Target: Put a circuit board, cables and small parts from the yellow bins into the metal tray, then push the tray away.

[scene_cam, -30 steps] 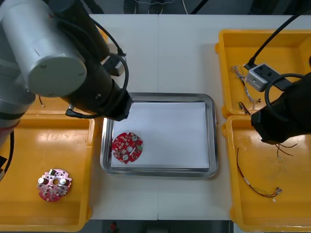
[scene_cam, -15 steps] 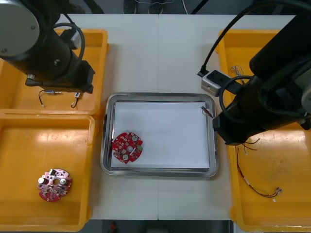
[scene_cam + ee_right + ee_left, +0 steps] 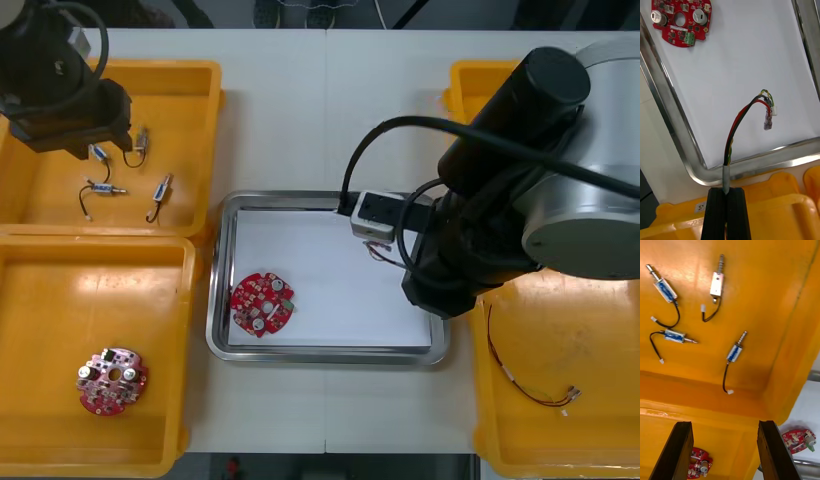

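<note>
Where the table (image 3: 330, 110) lay closest to the robot, the near left bin (image 3: 100, 466) held one red circuit board (image 3: 111, 380), and the near right bin (image 3: 580, 330) held a thin wire (image 3: 568, 397). Between them the metal tray (image 3: 217, 320), white inside, carried a second board (image 3: 262, 303) at its near left corner. The front view gave just the bulk of the right arm (image 3: 560, 200) over the tray's right edge. The right wrist view showed the right gripper (image 3: 727, 192) clamped on a cable (image 3: 738, 127) of red, black and yellow strands, its free end over the white by that edge. At the table's far left corner, the left wrist view showed the left gripper (image 3: 724, 423) spread wide, holding nothing, above four small metal parts (image 3: 717, 281) lying in the far left bin (image 3: 212, 130). The front view hid those fingers under the left arm (image 3: 60, 100).
</note>
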